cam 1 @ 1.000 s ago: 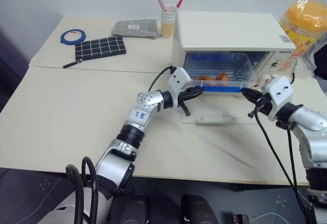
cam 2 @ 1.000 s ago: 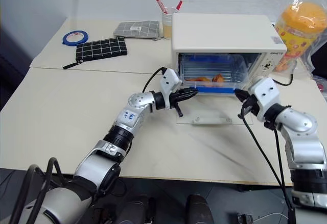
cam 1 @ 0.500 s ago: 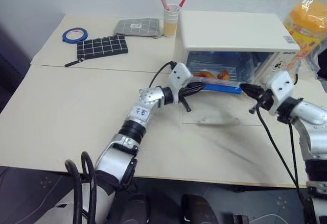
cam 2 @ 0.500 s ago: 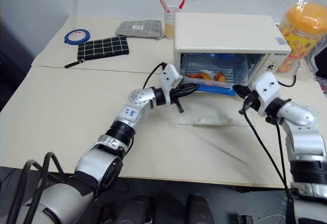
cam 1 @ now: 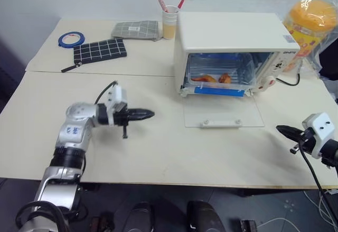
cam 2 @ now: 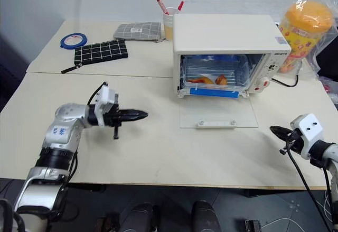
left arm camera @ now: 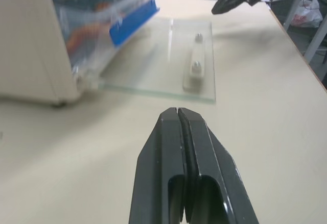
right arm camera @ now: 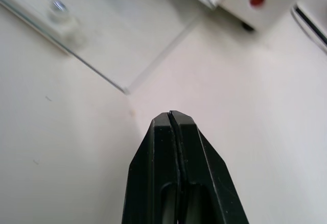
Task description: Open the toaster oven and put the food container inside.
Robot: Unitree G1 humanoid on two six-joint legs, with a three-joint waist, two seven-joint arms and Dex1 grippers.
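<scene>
Inside toaster oven (cam 1: 232, 36), food container (cam 1: 219, 79) lengthwise across opening.

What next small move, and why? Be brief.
Probably moving the right tool to the glass door to lift it. The container already sits inside the oven, whose glass door lies open flat on the table. Both the left tool and right tool are shut, empty and well clear.

An office or lab room turned test kitchen: pale tables (cam 1: 158, 158) pushed together before a bare wall, with a cup of pens (cam 1: 169, 21), tape roll (cam 1: 69, 38) and pencil pouches (cam 1: 100, 49) along the far edge beside a toaster oven (cam 1: 232, 42).
</scene>
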